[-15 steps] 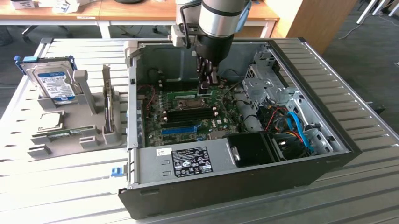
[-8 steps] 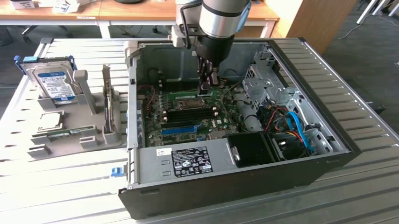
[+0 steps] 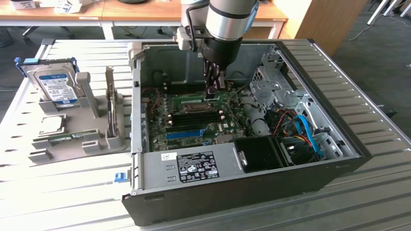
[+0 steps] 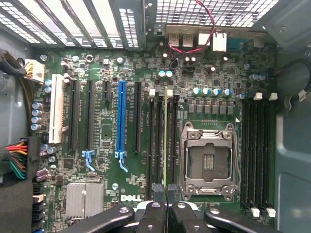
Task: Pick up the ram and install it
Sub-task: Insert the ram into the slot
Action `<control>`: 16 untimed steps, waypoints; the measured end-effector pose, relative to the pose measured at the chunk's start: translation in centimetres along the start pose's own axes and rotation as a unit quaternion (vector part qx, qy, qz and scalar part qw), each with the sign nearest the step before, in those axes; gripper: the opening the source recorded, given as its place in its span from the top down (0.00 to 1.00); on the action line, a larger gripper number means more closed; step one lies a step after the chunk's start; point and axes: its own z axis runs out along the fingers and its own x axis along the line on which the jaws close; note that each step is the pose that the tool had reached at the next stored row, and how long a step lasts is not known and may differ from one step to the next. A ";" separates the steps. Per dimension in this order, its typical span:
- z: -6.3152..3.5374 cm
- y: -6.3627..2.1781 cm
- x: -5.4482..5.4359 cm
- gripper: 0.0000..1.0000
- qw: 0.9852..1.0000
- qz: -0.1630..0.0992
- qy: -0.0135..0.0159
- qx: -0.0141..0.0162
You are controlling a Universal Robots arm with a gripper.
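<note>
The ram is pinched on edge between the closed fingers of the gripper, aligned with the black memory slots just beside the CPU socket. Little room is left toward the socket's metal frame.

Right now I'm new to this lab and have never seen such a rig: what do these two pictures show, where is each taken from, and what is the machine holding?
It is one robot arm whose gripper hangs inside an open computer case on a slatted metal table. The exterior view comes from a camera off the arm; the wrist view from one on the wrist, looking down at the motherboard. At the exterior view's left, a grey holder carries a hard drive. The gripper is shut on the ram, seen edge-on as a thin green strip over the black memory slots.
</note>
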 end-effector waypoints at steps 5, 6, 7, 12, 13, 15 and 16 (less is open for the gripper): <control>-0.01 0.01 0.3 0.88 1.000 0.000 0.000 0.000; -0.01 0.01 0.3 0.88 1.000 0.000 0.000 0.000; -0.01 0.00 0.4 0.88 1.000 0.000 0.000 0.000; -0.02 0.01 0.7 0.88 1.000 0.000 0.000 0.000; -0.02 0.01 0.7 0.88 1.000 0.000 0.000 0.000; -0.02 0.01 0.8 0.88 1.000 0.000 0.000 0.000; 0.52 -0.02 0.8 0.88 1.000 0.000 0.000 0.000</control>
